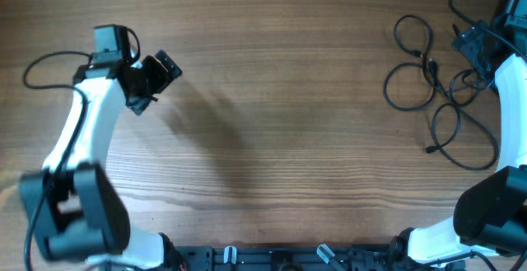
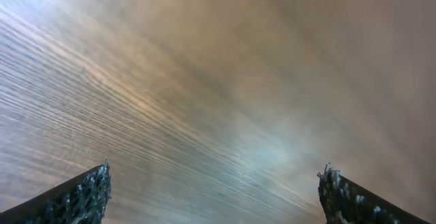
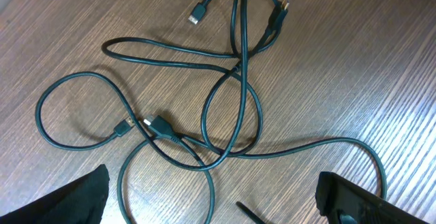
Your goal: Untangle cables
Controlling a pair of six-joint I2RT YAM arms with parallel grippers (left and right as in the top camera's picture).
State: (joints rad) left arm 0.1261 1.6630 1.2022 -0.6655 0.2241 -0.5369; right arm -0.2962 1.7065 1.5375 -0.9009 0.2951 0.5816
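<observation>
Thin black cables [image 1: 429, 67] lie in loose, overlapping loops on the wooden table at the far right. In the right wrist view the cables [image 3: 238, 67] cross each other in several places, with small plugs [image 3: 158, 124] showing among the loops. My right gripper [image 1: 466, 49] hovers at the loops' upper right edge. Seen from the wrist, the right gripper [image 3: 212, 191] is open, with one loop on the table between its fingers and nothing held. My left gripper [image 1: 159, 83] is far off at the table's left. It [image 2: 214, 183] is open over bare wood.
The wooden table [image 1: 280, 98] stretches between the two arms. The arms' own thicker black wires [image 1: 49, 59] curl beside the left arm and run over the right arm at the top right corner. The arm bases stand along the near edge.
</observation>
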